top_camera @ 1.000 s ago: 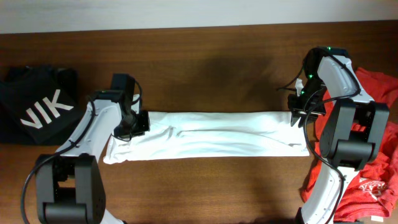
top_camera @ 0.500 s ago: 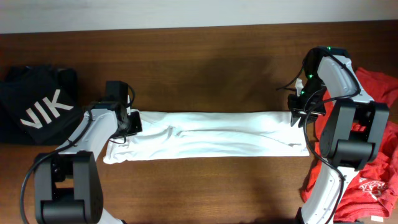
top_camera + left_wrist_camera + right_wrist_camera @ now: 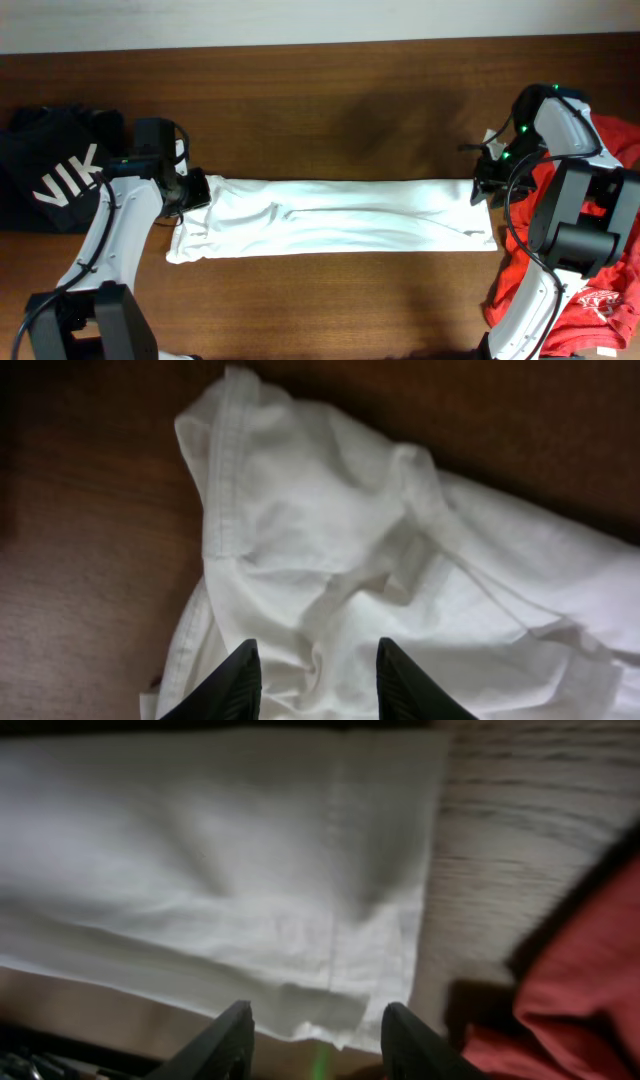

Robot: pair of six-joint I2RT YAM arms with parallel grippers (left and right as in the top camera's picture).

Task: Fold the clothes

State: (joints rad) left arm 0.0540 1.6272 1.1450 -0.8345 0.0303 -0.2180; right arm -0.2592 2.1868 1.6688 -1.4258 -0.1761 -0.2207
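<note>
The white T-shirt [image 3: 330, 218] lies folded into a long flat strip across the middle of the table. No chest print shows. My left gripper [image 3: 193, 190] is open and empty over the strip's crumpled left end. In the left wrist view the gripper [image 3: 315, 678] has its fingers spread above the wrinkled white cloth [image 3: 380, 550]. My right gripper [image 3: 484, 190] is open and empty at the strip's right end. In the right wrist view the gripper [image 3: 318, 1032] hangs over the white hem [image 3: 300, 920]. The orange-red T-shirt [image 3: 605, 280] lies bunched at the right.
A black garment with white lettering [image 3: 55, 180] lies at the far left of the wooden table [image 3: 330, 120]. The orange-red cloth [image 3: 590, 980] lies close beside the white strip's right end, under the right arm's base.
My left gripper has moved left, from on the strip's left end to its outer edge. My right gripper has barely moved. The white strip has not moved.
</note>
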